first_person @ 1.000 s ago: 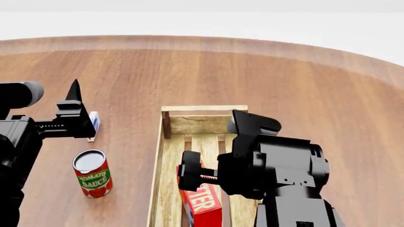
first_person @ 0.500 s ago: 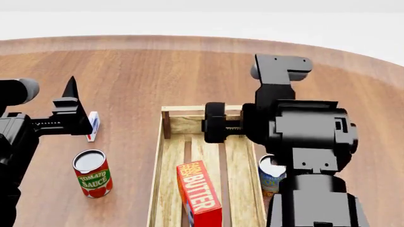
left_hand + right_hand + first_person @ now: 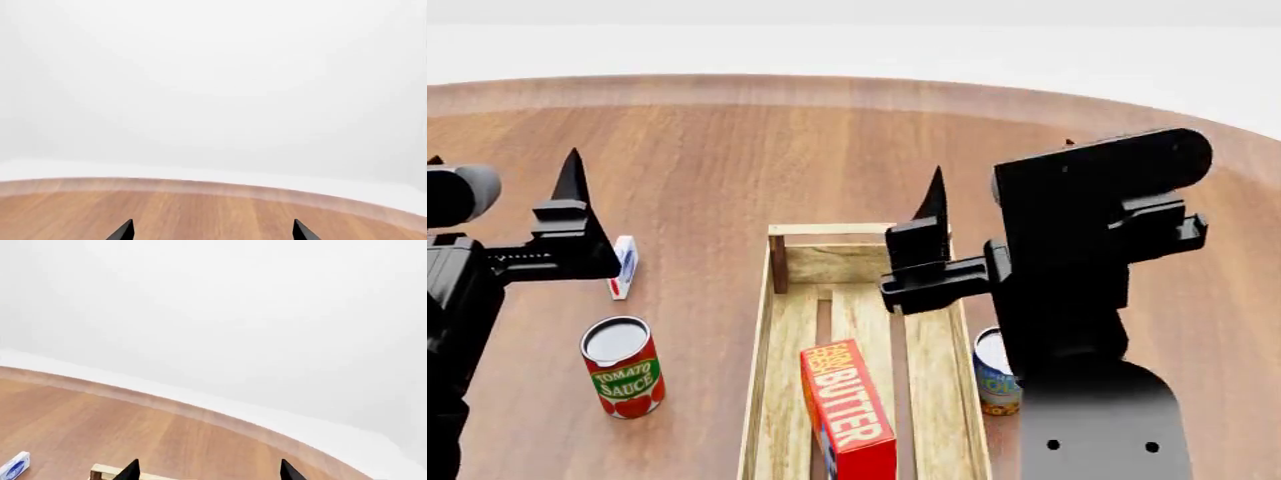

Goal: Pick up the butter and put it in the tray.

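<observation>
Head view, butter: the butter (image 3: 849, 410) is lying inside the tray (image 3: 785, 240), on the slats at its near end, tilted slightly, with nothing gripping it.
Tray: it is sitting mid-desk, a blue-and-white can (image 3: 997, 372) just beside its right wall.
Right gripper: the right gripper (image 3: 932, 215) is hanging above the tray's far end, empty, its tips showing apart in the right wrist view.
Left gripper: the left gripper (image 3: 561, 195) is hovering over the desk (image 3: 827, 150) near the small white carton (image 3: 623, 266), its tips spread, holding nothing.
Tomato sauce can: the tomato sauce can (image 3: 622, 367) is standing left of the tray.
Step in hand: judging by this, the placing looks finished; a good retreat means lifting the right arm straight up, avoiding knocking the tray wall or the can beside it.
</observation>
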### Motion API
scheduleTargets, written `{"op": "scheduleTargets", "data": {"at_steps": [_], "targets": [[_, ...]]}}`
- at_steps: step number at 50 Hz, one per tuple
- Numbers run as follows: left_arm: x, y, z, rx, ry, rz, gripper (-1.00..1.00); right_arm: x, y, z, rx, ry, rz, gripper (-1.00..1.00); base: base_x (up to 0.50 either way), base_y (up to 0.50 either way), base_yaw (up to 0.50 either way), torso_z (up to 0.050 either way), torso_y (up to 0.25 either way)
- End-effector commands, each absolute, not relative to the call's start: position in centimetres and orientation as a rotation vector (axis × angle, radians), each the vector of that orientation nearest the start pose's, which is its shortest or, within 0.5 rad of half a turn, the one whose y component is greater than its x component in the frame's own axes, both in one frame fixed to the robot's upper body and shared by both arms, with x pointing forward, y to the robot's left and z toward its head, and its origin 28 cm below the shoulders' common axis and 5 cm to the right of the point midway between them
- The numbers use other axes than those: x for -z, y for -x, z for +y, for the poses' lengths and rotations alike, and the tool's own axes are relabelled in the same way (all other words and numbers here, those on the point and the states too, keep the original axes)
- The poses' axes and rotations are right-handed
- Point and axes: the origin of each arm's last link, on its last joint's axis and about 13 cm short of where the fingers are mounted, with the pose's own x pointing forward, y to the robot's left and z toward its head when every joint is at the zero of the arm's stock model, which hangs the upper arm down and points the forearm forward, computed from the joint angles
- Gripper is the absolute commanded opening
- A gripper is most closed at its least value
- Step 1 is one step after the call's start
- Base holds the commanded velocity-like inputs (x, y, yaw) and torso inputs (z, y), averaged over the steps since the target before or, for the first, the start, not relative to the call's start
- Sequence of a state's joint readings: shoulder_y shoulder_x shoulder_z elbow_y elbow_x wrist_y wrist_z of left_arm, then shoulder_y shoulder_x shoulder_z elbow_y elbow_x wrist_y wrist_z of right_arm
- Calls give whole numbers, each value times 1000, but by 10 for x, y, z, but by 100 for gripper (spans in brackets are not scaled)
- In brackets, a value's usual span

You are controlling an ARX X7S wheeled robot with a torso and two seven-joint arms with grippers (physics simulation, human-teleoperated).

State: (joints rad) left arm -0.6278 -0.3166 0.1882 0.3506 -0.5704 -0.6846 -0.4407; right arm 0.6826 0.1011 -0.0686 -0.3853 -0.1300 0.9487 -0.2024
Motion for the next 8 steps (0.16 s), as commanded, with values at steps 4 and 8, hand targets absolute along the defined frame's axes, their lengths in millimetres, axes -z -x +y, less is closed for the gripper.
{"op": "scheduleTargets", "data": {"at_steps": [4, 8], "targets": [[-200, -283, 209, -5, 66, -194, 100, -207, -258, -115, -34, 272, -218, 100, 0, 0, 0, 0, 0], [-202, -283, 208, -3, 65, -196, 100, -210, -258, -113, -12, 319, -231, 100, 0, 0, 0, 0, 0]]}}
